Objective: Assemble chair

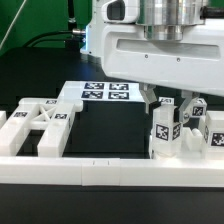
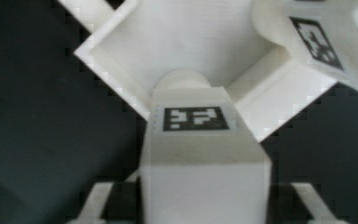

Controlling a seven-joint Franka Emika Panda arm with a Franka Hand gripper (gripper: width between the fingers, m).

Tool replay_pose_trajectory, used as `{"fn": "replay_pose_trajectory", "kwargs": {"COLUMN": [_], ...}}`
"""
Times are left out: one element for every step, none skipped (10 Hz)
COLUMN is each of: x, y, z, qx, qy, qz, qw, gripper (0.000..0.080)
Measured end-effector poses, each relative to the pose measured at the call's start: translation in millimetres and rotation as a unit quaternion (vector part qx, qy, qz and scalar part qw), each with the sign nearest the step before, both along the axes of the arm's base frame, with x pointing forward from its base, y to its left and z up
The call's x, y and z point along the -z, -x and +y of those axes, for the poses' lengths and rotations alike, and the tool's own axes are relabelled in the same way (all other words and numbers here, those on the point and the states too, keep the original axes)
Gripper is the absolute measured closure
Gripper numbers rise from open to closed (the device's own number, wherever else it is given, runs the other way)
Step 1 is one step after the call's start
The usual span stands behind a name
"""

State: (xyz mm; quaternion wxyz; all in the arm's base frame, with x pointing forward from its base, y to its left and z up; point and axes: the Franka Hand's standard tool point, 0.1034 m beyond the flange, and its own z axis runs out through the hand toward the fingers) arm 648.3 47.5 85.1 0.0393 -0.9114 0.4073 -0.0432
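My gripper (image 1: 168,106) hangs over a cluster of upright white chair pieces (image 1: 165,135) with black-and-white tags at the exterior view's right. In the wrist view a white tagged chair piece (image 2: 195,150) stands between my fingers (image 2: 101,200). The jaws are closed on it and hold it. Behind it, other white chair parts (image 2: 131,55) branch off in a V. A ladder-like white chair piece (image 1: 35,125) lies flat at the exterior view's left.
The marker board (image 1: 105,95) lies at the back centre. A long low white border rail (image 1: 110,172) runs along the front. Another tagged white piece (image 1: 214,135) stands at the far right edge.
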Motion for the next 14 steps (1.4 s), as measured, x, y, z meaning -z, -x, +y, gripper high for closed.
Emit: {"fn": "replay_pose_trajectory", "kwargs": {"x": [0.1,0.5,0.6,0.8,1.1,1.0,1.1,1.2,1.5,1.4,1.4,1.8,1.6,1.0], "y": [0.1,0.7,2.7,4.7,5.0,5.1,5.2,5.3,5.3,5.2,5.2,5.7,5.0,3.2], "z": [-0.2,-0.9,-1.9,-1.7,0.1,-0.2,-0.4,0.1,0.7,1.0,1.7,4.9,7.9,8.3], "qx": [0.023,0.077,0.146,0.200,0.267,0.302,0.316,0.339,0.336,0.313,0.282,0.261,0.214,0.164], "qy": [-0.003,-0.010,-0.023,-0.035,-0.041,-0.044,-0.048,-0.053,-0.053,-0.050,-0.046,-0.044,-0.039,-0.032], "qz": [0.001,0.002,-0.003,-0.009,-0.006,-0.004,-0.003,-0.001,-0.001,-0.002,-0.004,-0.004,-0.010,-0.020], "qw": [1.000,0.997,0.989,0.979,0.963,0.952,0.947,0.939,0.940,0.948,0.958,0.964,0.976,0.986], "gripper": [0.0514,0.0514,0.0514,0.0514,0.0514,0.0512,0.0512,0.0512,0.0512,0.0349,0.0224,0.0224,0.0166,0.0153]}}
